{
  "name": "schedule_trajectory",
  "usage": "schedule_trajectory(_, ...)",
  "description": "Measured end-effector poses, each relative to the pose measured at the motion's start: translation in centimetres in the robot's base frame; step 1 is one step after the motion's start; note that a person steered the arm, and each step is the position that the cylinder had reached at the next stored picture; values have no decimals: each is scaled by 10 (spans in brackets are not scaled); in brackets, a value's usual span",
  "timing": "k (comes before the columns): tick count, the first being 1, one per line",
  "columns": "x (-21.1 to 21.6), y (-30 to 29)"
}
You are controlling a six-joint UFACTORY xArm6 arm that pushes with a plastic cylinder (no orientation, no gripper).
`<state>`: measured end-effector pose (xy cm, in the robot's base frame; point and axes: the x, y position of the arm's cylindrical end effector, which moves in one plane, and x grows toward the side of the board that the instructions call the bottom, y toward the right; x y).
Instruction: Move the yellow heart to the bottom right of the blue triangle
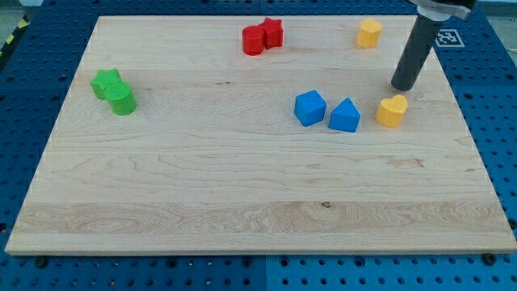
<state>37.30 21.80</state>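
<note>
The yellow heart [392,111] lies on the wooden board [242,202], just to the right of the blue triangle [345,115], with a small gap between them. A blue cube [309,107] sits just off the triangle's left side. My tip [401,86] stands just above the yellow heart toward the view's top, slightly to its right, very close to it. The dark rod rises from there to the view's top right.
A second yellow block [369,33] lies near the top edge, left of the rod. Two red blocks [263,36] sit together at the top middle. Two green blocks [114,90] sit together at the left.
</note>
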Motion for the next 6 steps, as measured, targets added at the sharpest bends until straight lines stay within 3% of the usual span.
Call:
schedule_trajectory(3, 66, -4)
schedule_trajectory(5, 41, -13)
schedule_trajectory(6, 57, -13)
